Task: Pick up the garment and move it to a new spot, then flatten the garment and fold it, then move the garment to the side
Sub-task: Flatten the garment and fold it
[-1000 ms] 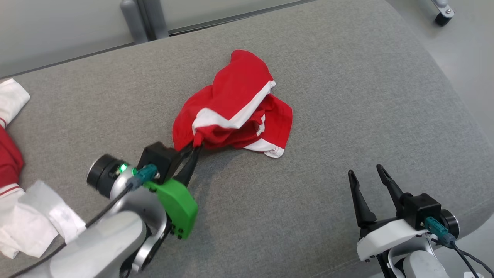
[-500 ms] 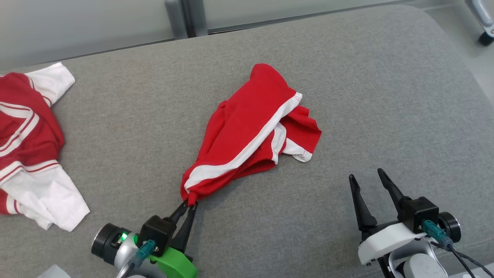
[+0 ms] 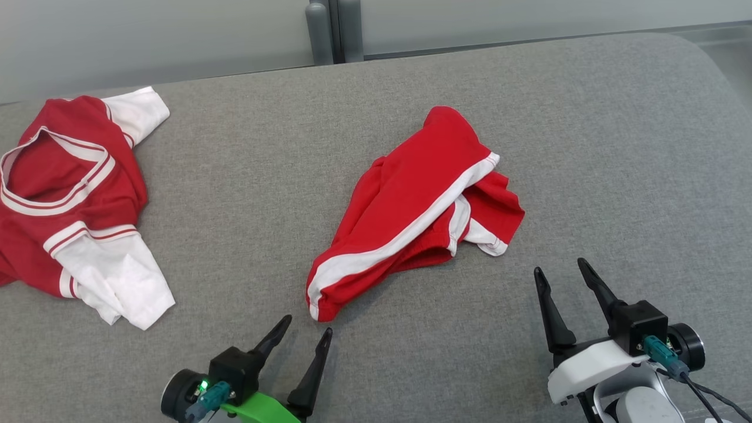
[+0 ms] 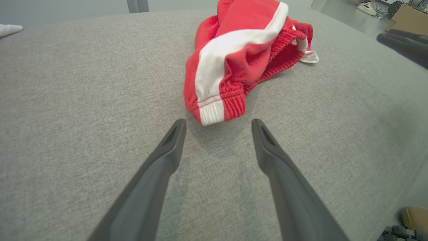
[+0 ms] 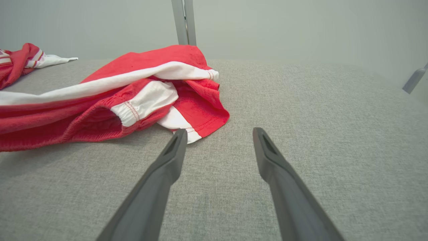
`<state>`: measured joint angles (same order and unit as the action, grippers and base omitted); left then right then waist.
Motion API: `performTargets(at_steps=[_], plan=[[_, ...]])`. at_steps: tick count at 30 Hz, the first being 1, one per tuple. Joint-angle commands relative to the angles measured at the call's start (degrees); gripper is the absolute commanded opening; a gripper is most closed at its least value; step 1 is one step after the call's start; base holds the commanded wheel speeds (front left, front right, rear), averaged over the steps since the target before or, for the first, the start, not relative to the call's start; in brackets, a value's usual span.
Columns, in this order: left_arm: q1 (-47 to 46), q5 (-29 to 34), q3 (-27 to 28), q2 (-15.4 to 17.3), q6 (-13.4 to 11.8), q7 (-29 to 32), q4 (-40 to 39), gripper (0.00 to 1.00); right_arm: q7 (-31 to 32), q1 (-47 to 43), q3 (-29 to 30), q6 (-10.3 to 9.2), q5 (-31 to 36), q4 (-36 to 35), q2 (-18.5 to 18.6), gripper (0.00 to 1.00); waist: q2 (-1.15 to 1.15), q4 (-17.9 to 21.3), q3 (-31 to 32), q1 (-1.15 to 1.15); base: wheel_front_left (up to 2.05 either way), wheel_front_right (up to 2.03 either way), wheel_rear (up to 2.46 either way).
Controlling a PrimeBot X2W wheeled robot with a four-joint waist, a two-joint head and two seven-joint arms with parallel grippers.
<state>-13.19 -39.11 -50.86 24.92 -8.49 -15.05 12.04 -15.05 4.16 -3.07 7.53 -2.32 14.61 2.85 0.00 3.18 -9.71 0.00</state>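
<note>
The garment (image 3: 417, 208) is a pair of red shorts with white side stripes, lying crumpled in the middle of the grey cushioned surface (image 3: 247, 205). In the left wrist view the garment (image 4: 234, 60) has its waistband corner lying just beyond my fingertips. My left gripper (image 3: 307, 325) stands open right below that corner, holding nothing, and the same gap shows between its tips in the wrist view (image 4: 217, 122). My right gripper (image 3: 563, 271) is open at the lower right, a short way from the garment's leg hem (image 5: 182, 129).
A red and white shirt (image 3: 76, 200) lies spread at the left end of the surface. A grey post (image 3: 332, 29) stands behind the back edge. The surface's rounded right edge drops to the floor.
My left gripper has let go of the garment's waistband corner and opened, after dragging it toward me. The head camera has shifted, bringing the shirt further into view. The right gripper is unchanged.
</note>
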Motion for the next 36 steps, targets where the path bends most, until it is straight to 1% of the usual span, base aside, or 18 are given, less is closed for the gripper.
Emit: performTargets(at_steps=[1,4,7,10,13,17,20,26,32,36], plan=[[1.48,-0.66,1.79,-0.49,0.69,-0.15,0.26,1.0,-0.19,-0.57,0.03,-0.08,0.44,0.03,0.1,1.0,0.0,-0.17,0.6,0.0,0.0,0.0,0.0],[3.99,-2.22,8.05,-2.31,1.99,-0.15,-0.35,1.0,-0.19,-1.08,0.3,-0.08,0.7,-0.29,0.09,1.0,0.0,-0.24,1.0,0.0,0.0,0.0,0.0],[5.02,-2.07,13.58,-4.01,3.02,-0.14,-0.32,1.0,-0.19,-1.41,0.55,-0.08,0.87,-0.59,0.09,1.0,0.0,-0.43,1.0,0.0,0.0,0.0,0.0],[4.44,-2.23,16.25,-5.62,4.61,-0.14,1.16,1.0,-0.19,-1.27,0.35,-0.08,1.08,-0.5,0.09,1.0,0.0,-0.4,0.93,0.0,0.0,0.0,0.0],[2.91,-3.02,17.08,-7.46,6.34,-0.15,3.3,1.0,-0.19,-0.66,0.0,-0.08,1.11,-0.37,0.1,1.0,0.0,-0.05,0.87,0.0,0.0,0.0,0.0],[0.17,-2.48,16.68,-9.76,8.19,-0.09,7.81,1.0,-0.18,-0.56,-0.2,-0.08,1.21,-0.2,0.09,1.0,0.0,0.56,0.82,0.0,0.0,0.0,0.0],[-1.54,-2.14,16.25,-11.03,9.5,-0.1,9.64,1.0,-0.19,-0.64,-0.45,-0.08,1.11,-0.06,0.09,1.0,0.0,1.08,0.85,0.0,0.0,0.0,0.0],[-3.26,-0.85,13.38,-12.5,11.62,0.33,12.12,1.0,-0.19,-0.25,-0.5,-0.08,0.91,0.16,0.09,1.0,0.0,2.1,0.65,0.0,0.0,0.0,0.0],[-3.02,0.73,10.55,-13.54,12.27,0.64,14.66,1.0,-0.18,-0.17,-0.33,-0.08,1.04,0.2,0.09,1.0,0.0,2.91,0.61,0.0,0.0,0.0,0.0],[-3.36,1.41,9.87,-14.53,12.38,0.4,17.1,1.0,-0.19,-0.24,-0.29,-0.08,1.23,0.24,0.09,1.0,0.0,3.4,0.88,0.0,0.0,0.0,0.0]])
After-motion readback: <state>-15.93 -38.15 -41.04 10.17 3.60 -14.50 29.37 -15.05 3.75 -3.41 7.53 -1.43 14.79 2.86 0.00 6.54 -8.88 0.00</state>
